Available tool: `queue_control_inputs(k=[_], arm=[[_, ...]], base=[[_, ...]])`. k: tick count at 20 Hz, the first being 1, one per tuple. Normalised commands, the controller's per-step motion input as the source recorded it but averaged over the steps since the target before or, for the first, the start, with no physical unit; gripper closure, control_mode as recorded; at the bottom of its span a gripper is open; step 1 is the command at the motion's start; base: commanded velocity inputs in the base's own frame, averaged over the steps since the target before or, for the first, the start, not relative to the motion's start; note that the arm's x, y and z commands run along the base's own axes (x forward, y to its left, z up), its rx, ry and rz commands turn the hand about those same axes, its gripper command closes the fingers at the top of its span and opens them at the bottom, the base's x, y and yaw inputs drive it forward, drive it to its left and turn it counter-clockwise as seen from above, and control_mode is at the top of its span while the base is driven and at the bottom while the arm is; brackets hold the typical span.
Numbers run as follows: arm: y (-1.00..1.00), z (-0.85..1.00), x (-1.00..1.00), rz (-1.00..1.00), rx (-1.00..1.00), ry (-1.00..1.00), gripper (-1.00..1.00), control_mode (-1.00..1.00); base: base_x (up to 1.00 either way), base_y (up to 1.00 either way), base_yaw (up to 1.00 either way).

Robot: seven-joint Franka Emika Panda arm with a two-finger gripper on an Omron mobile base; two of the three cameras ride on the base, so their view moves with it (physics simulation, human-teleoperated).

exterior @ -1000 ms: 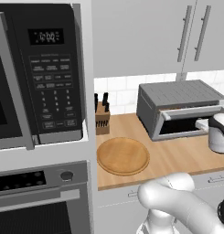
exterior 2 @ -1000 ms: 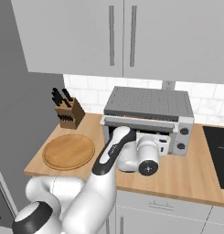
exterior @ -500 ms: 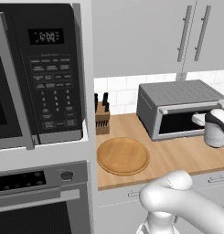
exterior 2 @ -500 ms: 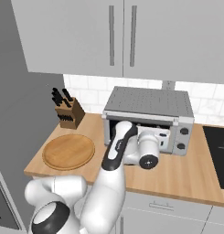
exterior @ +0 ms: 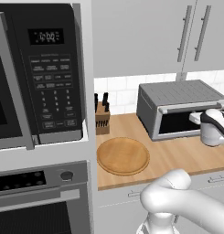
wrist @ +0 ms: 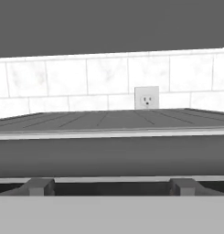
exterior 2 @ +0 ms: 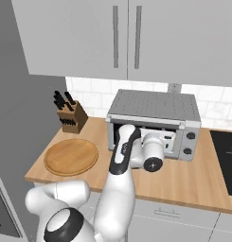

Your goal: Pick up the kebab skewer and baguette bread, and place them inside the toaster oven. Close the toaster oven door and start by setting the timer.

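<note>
The toaster oven [exterior: 177, 93] stands on the counter at the back right, its ribbed top [wrist: 109, 119] lying just below the hand camera. Its dark glass door [exterior: 175, 123] stands almost upright, and I cannot tell whether it is fully closed. The silver bar handle [wrist: 111, 155] runs across the hand view close in front. My gripper [exterior 2: 154, 144] is pressed up against the door front, level with the handle. Its fingers show at the bottom of the hand view, spread wide open. The kebab skewer and the baguette bread are hidden from view.
A round wooden board [exterior: 123, 155] lies bare on the counter left of the oven. A knife block [exterior: 102, 116] stands behind it by the tiled wall. A black microwave [exterior: 40, 73] and a wall oven [exterior: 35, 201] take up the left. A stovetop [exterior 2: 226, 156] lies to the right.
The door has swung up from a lowered tilt to almost upright. My hand has followed it up and in towards the oven front.
</note>
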Motion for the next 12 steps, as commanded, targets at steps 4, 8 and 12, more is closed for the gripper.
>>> queue_control_inputs(k=[4,8,12], arm=[[0.00,-0.01,0.23,0.00,0.00,0.00,-1.00,-1.00],[0.00,-0.10,0.19,0.00,0.00,0.00,-1.00,-1.00],[0.00,-0.16,0.04,0.00,0.00,0.00,-1.00,-1.00]], base=[[0.00,0.00,0.00],[0.00,0.00,0.00],[0.00,0.00,0.00]])
